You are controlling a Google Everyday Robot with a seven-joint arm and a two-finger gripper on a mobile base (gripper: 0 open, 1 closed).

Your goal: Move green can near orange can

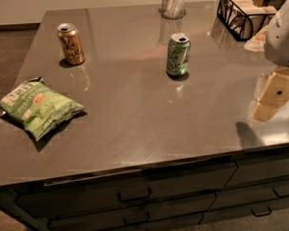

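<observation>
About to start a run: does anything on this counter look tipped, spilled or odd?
Nothing stands out. The green can and orange can stand upright and apart, with no spill. The chip bag lies flat at the left. The gripper hangs at the right, away from both cans.

The arm comes in at the right edge of the view, a rounded white housing high up and partly cut off by the frame. Below it hangs the hand, cream-coloured and blocky, slanting down and to the left, with a dark dot on its upper face. It sits above the right side of the worktop, its shadow just beneath it.
</observation>
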